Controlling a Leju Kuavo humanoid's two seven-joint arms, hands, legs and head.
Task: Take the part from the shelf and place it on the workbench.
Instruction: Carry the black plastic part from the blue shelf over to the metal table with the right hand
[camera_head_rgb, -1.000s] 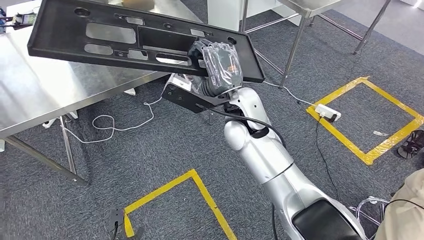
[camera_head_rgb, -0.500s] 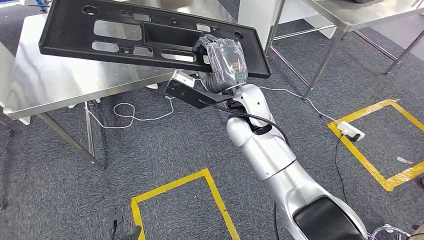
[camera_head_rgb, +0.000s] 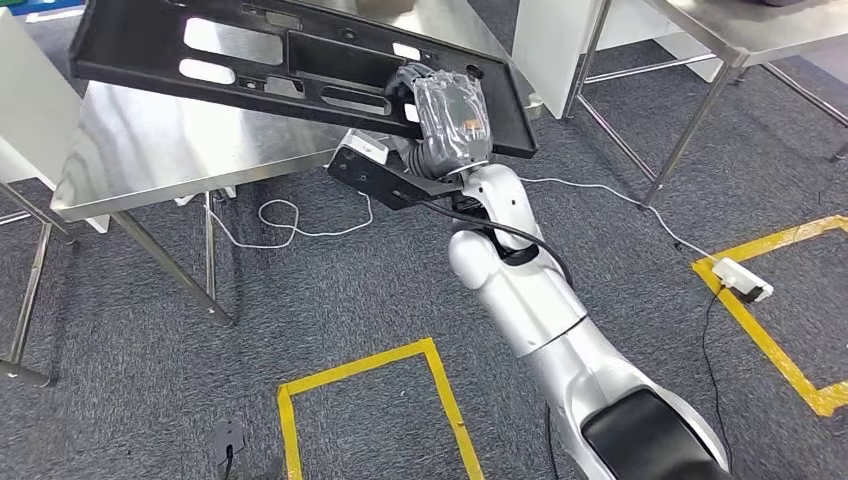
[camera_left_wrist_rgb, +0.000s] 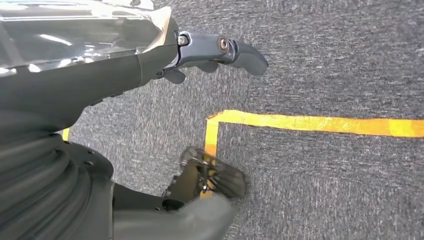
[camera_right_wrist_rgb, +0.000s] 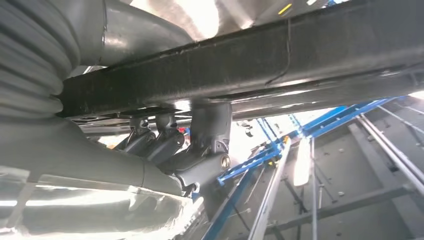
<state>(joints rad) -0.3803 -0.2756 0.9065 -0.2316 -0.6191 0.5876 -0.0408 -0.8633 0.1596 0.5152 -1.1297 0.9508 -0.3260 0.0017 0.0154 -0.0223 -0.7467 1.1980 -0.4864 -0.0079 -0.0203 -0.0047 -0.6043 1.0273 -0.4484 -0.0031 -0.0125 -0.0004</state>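
The part is a long black plastic panel with several cut-outs. My right hand, wrapped in clear film, grips its near right edge and holds it tilted in the air over the steel workbench. In the right wrist view the dark fingers curl under the part's black edge. My left hand hangs above the grey carpet with its fingers apart and nothing in it.
A second steel table stands at the back right. Yellow tape squares mark the carpet, a white cable lies under the workbench, and a power strip lies at the right. A white panel stands at the left.
The whole picture has shifted, so the camera has turned: the workbench now lies further right and nearer the middle. The part stays in my right hand, in about the same place.
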